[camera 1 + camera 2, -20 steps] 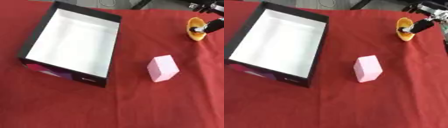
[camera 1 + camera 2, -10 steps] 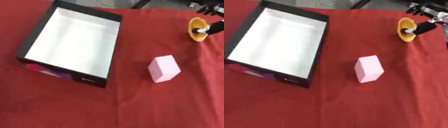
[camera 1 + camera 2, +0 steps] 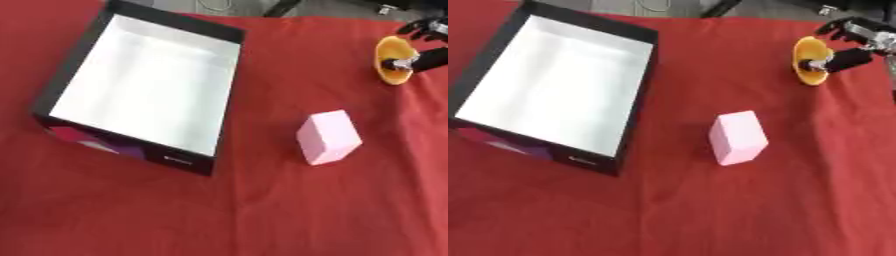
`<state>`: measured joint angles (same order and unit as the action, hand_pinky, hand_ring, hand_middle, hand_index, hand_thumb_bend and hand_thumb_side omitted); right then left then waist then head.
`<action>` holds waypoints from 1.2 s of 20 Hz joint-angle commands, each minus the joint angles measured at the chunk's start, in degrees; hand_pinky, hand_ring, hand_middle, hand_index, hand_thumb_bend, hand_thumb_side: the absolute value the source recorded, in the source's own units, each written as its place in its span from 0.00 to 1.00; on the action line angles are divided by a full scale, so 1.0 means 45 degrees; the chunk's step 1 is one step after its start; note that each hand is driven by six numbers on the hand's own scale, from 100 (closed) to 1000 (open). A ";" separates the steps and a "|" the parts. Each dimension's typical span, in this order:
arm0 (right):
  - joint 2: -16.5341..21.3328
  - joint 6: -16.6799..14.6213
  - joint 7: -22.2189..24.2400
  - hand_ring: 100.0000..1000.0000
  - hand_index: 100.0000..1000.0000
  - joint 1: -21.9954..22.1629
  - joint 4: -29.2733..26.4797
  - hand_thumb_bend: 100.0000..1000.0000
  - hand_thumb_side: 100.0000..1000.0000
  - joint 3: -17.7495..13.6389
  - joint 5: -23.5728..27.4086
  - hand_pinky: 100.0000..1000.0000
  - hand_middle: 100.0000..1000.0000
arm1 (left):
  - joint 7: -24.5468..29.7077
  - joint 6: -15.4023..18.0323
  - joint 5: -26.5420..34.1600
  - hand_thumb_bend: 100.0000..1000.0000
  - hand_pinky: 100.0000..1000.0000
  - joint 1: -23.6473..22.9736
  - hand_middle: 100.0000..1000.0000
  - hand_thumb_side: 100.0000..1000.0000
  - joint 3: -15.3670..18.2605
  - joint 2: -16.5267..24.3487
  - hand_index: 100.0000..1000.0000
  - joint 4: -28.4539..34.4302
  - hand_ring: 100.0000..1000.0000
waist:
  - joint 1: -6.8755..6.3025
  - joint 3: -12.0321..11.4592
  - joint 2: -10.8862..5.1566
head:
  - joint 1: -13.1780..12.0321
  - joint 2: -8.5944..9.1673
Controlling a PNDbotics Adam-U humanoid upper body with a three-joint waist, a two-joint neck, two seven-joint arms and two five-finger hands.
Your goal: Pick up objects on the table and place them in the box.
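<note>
A yellow bowl [image 3: 807, 65] stands tilted on its edge at the far right of the red cloth. My right hand [image 3: 857, 37] comes in from the upper right corner. Its thumb reaches into the bowl and its fingers stand spread above and beyond the rim, and the hand is wide open. A pink block [image 3: 738, 137] lies alone in the middle of the cloth, well apart from the hand. The black box [image 3: 635, 100] with a white inside sits open at the left, with nothing in it. No left hand shows in either view.
The red cloth [image 3: 710, 215] covers the whole table, with bare cloth in front and between the box and the block. Grey floor and a dark cable show past the far edge [image 3: 219, 5].
The whole picture has not shifted, so the camera stayed still. My right hand stays at the yellow bowl in about the same place. The block and box lie as before.
</note>
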<state>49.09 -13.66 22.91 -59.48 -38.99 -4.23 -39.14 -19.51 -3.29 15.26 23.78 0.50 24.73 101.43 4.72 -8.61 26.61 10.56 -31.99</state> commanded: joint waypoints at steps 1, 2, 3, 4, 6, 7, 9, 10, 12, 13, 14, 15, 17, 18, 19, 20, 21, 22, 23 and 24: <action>0.0301 0.0119 -0.0015 0.86 0.86 -0.0112 0.0063 0.42 0.37 -0.0070 -0.0121 0.90 0.84 | 0.0044 0.0005 -0.0044 0.78 0.80 0.0165 0.73 0.58 -0.0015 0.0345 0.77 0.0220 0.63 | 0.0107 -0.0006 -0.0065 | 0.0049 0.0184; 0.0271 0.0119 0.0007 0.85 0.85 -0.0107 0.0089 0.41 0.36 -0.0063 -0.0117 0.89 0.80 | 0.0050 0.0005 -0.0045 0.78 0.80 0.0166 0.73 0.58 -0.0018 0.0343 0.77 0.0220 0.63 | 0.0108 -0.0010 -0.0065 | 0.0052 0.0176; 0.0247 0.0108 0.0032 0.84 0.85 -0.0094 0.0111 0.41 0.35 -0.0055 -0.0104 0.89 0.79 | 0.0058 0.0005 -0.0045 0.78 0.80 0.0168 0.73 0.58 -0.0020 0.0341 0.77 0.0220 0.63 | 0.0108 -0.0014 -0.0067 | 0.0049 0.0164; 0.0232 0.0089 0.0045 0.83 0.82 -0.0087 0.0122 0.40 0.32 -0.0053 -0.0084 0.89 0.74 | 0.0064 0.0007 -0.0044 0.77 0.81 0.0168 0.73 0.58 -0.0020 0.0339 0.76 0.0220 0.63 | 0.0108 -0.0016 -0.0071 | 0.0042 0.0151; 0.0192 -0.0032 -0.0049 0.80 0.79 -0.0062 0.0093 0.39 0.24 -0.0086 0.0092 0.89 0.70 | 0.0071 0.0005 -0.0037 0.77 0.81 0.0156 0.73 0.58 -0.0020 0.0341 0.76 0.0212 0.63 | 0.0106 -0.0007 -0.0092 | 0.0019 0.0109; 0.0177 -0.0122 -0.0096 0.79 0.78 -0.0044 0.0081 0.38 0.18 -0.0099 0.0256 0.89 0.68 | 0.0076 0.0002 -0.0035 0.77 0.81 0.0145 0.73 0.58 -0.0024 0.0345 0.76 0.0207 0.63 | 0.0106 0.0002 -0.0105 | 0.0007 0.0086; 0.0167 -0.0273 -0.0159 0.78 0.75 -0.0008 0.0089 0.36 0.06 -0.0111 0.0650 0.88 0.64 | 0.0092 -0.0001 -0.0032 0.77 0.81 0.0126 0.73 0.58 -0.0033 0.0352 0.76 0.0196 0.63 | 0.0108 0.0019 -0.0134 | -0.0007 0.0040; 0.0169 -0.0316 -0.0170 0.77 0.74 0.0009 0.0103 0.35 0.02 -0.0102 0.0838 0.88 0.62 | 0.0097 -0.0002 -0.0030 0.77 0.81 0.0118 0.73 0.58 -0.0035 0.0355 0.76 0.0189 0.63 | 0.0109 0.0025 -0.0148 | -0.0011 0.0025; 0.0167 -0.0368 -0.0153 0.76 0.69 0.0038 0.0114 0.33 0.00 -0.0063 0.1131 0.88 0.55 | 0.0105 0.0000 -0.0029 0.77 0.81 0.0110 0.73 0.58 -0.0036 0.0361 0.76 0.0177 0.63 | 0.0111 0.0032 -0.0176 | -0.0011 0.0000; 0.0153 -0.0398 -0.0149 0.75 0.68 0.0055 0.0099 0.32 0.00 -0.0045 0.1279 0.88 0.53 | 0.0111 0.0000 -0.0029 0.76 0.81 0.0110 0.72 0.58 -0.0036 0.0362 0.76 0.0171 0.63 | 0.0111 0.0035 -0.0189 | -0.0012 -0.0011; 0.0143 -0.0442 -0.0140 0.74 0.67 0.0077 0.0067 0.31 0.00 -0.0019 0.1427 0.88 0.52 | 0.0118 -0.0002 -0.0028 0.76 0.81 0.0109 0.72 0.58 -0.0036 0.0363 0.76 0.0164 0.63 | 0.0112 0.0037 -0.0202 | -0.0014 -0.0023; 0.0139 -0.0509 -0.0109 0.73 0.66 0.0104 0.0014 0.32 0.00 0.0020 0.1564 0.87 0.51 | 0.0121 -0.0007 -0.0027 0.76 0.81 0.0108 0.72 0.58 -0.0036 0.0366 0.76 0.0157 0.63 | 0.0114 0.0039 -0.0217 | -0.0011 -0.0045; 0.0135 -0.0638 -0.0016 0.73 0.64 0.0156 -0.0099 0.32 0.00 0.0083 0.1810 0.87 0.49 | 0.0117 -0.0007 -0.0024 0.76 0.81 0.0104 0.72 0.58 -0.0032 0.0371 0.76 0.0152 0.63 | 0.0119 0.0047 -0.0252 | -0.0011 -0.0089; 0.0134 -0.0685 0.0035 0.72 0.63 0.0178 -0.0151 0.32 0.00 0.0100 0.1940 0.87 0.48 | 0.0113 -0.0006 -0.0022 0.76 0.81 0.0098 0.72 0.58 -0.0031 0.0373 0.76 0.0149 0.63 | 0.0122 0.0053 -0.0272 | -0.0018 -0.0109; 0.0144 -0.0706 0.0030 0.71 0.62 0.0195 -0.0219 0.32 0.00 0.0109 0.2054 0.86 0.47 | 0.0108 -0.0006 -0.0018 0.76 0.81 0.0088 0.72 0.58 -0.0031 0.0377 0.75 0.0144 0.63 | 0.0127 0.0064 -0.0302 | -0.0021 -0.0133; 0.0162 -0.0697 -0.0008 0.70 0.60 0.0218 -0.0281 0.32 0.00 0.0128 0.2127 0.86 0.46 | 0.0105 -0.0006 -0.0015 0.76 0.81 0.0081 0.72 0.58 -0.0033 0.0382 0.75 0.0141 0.63 | 0.0133 0.0070 -0.0322 | -0.0019 -0.0149; 0.0164 -0.0692 -0.0059 0.70 0.60 0.0234 -0.0362 0.29 0.00 0.0148 0.2197 0.86 0.45 | 0.0102 -0.0006 -0.0012 0.76 0.81 0.0071 0.72 0.58 -0.0033 0.0385 0.75 0.0135 0.63 | 0.0138 0.0082 -0.0362 | -0.0015 -0.0185; 0.0167 -0.0699 -0.0067 0.70 0.59 0.0257 -0.0448 0.28 0.00 0.0176 0.2328 0.86 0.45 | 0.0099 -0.0006 -0.0009 0.76 0.81 0.0062 0.72 0.58 -0.0031 0.0389 0.75 0.0129 0.63 | 0.0142 0.0093 -0.0399 | -0.0017 -0.0220; 0.0179 -0.0725 -0.0033 0.70 0.59 0.0275 -0.0562 0.28 0.00 0.0219 0.2486 0.86 0.45 | 0.0096 -0.0008 -0.0008 0.76 0.81 0.0049 0.72 0.58 -0.0030 0.0394 0.75 0.0117 0.63 | 0.0148 0.0109 -0.0447 | -0.0022 -0.0256; 0.0205 -0.0735 0.0006 0.70 0.59 0.0294 -0.0684 0.28 0.00 0.0261 0.2630 0.86 0.45 | 0.0095 -0.0009 -0.0010 0.76 0.81 0.0034 0.72 0.58 -0.0029 0.0401 0.75 0.0105 0.63 | 0.0152 0.0125 -0.0486 | -0.0029 -0.0284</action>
<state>48.14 -16.74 22.78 -57.82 -40.96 -3.09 -28.03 -19.15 -3.42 15.26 23.69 0.18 24.75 101.40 4.82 -8.18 26.54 10.54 -33.11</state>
